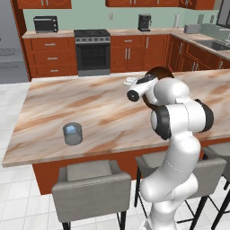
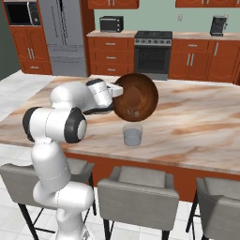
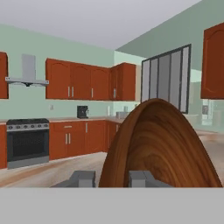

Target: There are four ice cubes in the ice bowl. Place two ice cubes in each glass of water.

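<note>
My gripper point(image 2: 114, 92) is shut on the rim of the ice bowl point(image 2: 136, 97). The round dark brown bowl is lifted off the counter and tipped steeply, its inside facing the right base view. A small pale speck, perhaps ice cubes point(image 2: 133, 112), lies at its lowest edge. Directly under that edge stands one grey glass of water point(image 2: 133, 135). In the left base view the arm covers most of the bowl point(image 1: 160, 72), and the other glass point(image 1: 72, 133) stands alone at the near left with pale blue inside. In the hand view the bowl's rim point(image 3: 157, 144) rises between the fingertips point(image 3: 81, 178).
The marble island counter point(image 1: 103, 112) carries both glasses. Grey stools point(image 1: 91, 184) line its near edge. A stove point(image 1: 92, 51), a toaster oven point(image 1: 45, 24) and a coffee machine point(image 1: 144, 22) stand along the far wall, and a sink point(image 1: 214, 44) at the right.
</note>
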